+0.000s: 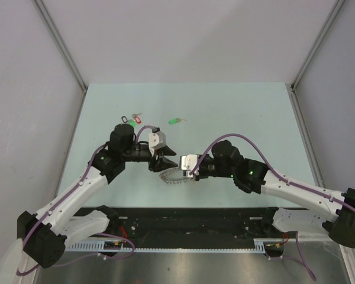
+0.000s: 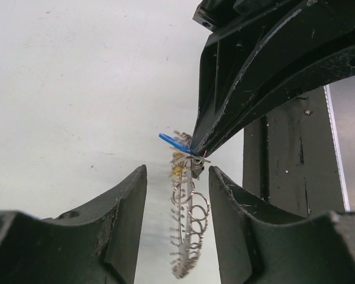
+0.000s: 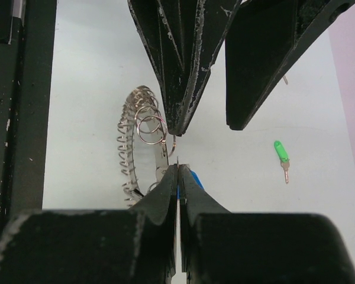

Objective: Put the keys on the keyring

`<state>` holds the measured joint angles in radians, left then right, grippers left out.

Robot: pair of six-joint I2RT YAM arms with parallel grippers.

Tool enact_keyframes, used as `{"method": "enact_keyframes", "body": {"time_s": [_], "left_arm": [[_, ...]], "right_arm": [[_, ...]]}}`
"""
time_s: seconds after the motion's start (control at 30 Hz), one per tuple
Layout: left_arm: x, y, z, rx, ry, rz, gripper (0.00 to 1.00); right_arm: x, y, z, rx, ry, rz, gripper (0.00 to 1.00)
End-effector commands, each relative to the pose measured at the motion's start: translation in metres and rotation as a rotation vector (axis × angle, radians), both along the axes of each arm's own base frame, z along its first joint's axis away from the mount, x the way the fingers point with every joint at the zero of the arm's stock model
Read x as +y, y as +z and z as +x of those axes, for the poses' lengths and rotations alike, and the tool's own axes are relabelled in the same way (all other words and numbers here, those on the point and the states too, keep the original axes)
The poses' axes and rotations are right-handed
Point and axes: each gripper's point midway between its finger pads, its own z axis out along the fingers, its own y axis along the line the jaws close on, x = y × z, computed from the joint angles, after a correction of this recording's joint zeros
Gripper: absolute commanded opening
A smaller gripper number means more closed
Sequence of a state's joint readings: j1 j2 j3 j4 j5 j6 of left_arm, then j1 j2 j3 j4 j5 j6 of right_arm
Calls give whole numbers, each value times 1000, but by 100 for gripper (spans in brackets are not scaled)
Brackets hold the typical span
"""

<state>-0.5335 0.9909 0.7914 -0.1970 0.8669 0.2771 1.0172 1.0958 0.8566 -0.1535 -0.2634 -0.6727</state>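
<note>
Right end effector (image 3: 178,171) pinches the keyring (image 2: 188,236). Left end effector (image 2: 177,189) spread, straddling ring. Green-tagged key (image 1: 175,121) lies far side, nearer left arm.

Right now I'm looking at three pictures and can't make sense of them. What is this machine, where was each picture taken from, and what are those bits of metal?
These are two robot arms bolted at the near edge of a pale table. The wide picture comes from a camera above and behind them; the other two come from cameras on each wrist, so the dark wedges are each arm's own fingers.

Between the arms lies the keyring, a big ring of coiled wire. The right gripper is pinched shut on the ring, holding it up. The left gripper stands open around the ring, gripping nothing.

Farther back lie the green-tagged key and a bunch of tagged keys.
</note>
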Motion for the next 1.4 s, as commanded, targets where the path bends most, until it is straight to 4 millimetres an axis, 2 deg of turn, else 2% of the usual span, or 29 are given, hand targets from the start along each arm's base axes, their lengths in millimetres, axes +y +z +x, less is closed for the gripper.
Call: {"method": "enact_keyframes", "body": {"time_s": [0.0, 0.27, 0.33, 0.37, 0.5, 0.53, 0.57, 0.6, 0.63, 0.67, 0.7, 0.73, 0.77, 0.8, 0.83, 0.97, 1.1, 1.23, 1.37], "left_arm": [[1, 23, 7, -47, 31, -30, 51], [15, 31, 13, -51, 154, -11, 56], [21, 34, 13, -65, 197, -13, 57], [24, 29, 12, -51, 218, -11, 57], [40, 32, 12, -84, 325, -33, 59], [47, 28, 16, -89, 374, -27, 64], [54, 37, 12, -115, 407, -54, 66], [58, 37, 13, -123, 437, -61, 68], [64, 31, 12, -123, 465, -60, 76], [75, 39, 13, -146, 534, -88, 79], [80, 40, 13, -155, 562, -103, 82], [86, 35, 14, -152, 600, -105, 91], [94, 35, 16, -150, 659, -117, 94], [104, 43, 13, -177, 698, -150, 98], [110, 41, 13, -180, 731, -155, 100], [136, 51, 9, -217, 859, -227, 100], [156, 58, 3, -260, 938, -282, 100], [160, 58, 1, -271, 954, -298, 100], [159, 60, -2, -275, 938, -300, 100]], "right_arm": [[8, 29, 9, -55, -30, 95, 0], [15, 28, 20, -71, -54, 103, 0], [19, 33, 29, -88, -74, 124, 0], [19, 37, 38, -100, -95, 142, 0], [23, 37, 69, -106, -138, 136, 0], [27, 28, 77, -96, -152, 109, 0], [28, 34, 87, -111, -167, 112, 0], [29, 33, 93, -112, -178, 103, 0], [30, 29, 98, -107, -187, 85, 0], [36, 27, 105, -101, -189, 71, 0], [37, 24, 108, -95, -191, 57, 0], [38, 17, 108, -77, -195, 31, 0], [44, 13, 110, -67, -192, 21, 0], [51, 11, 105, -52, -182, 22, 0], [52, 0, 99, -22, -175, -10, 0], [64, -24, 74, 91, -151, -45, 0], [71, -61, 45, 245, -147, -121, 0], [71, -96, 23, 381, -190, -194, 0], [56, -135, 17, 460, -269, -275, 0]]}}
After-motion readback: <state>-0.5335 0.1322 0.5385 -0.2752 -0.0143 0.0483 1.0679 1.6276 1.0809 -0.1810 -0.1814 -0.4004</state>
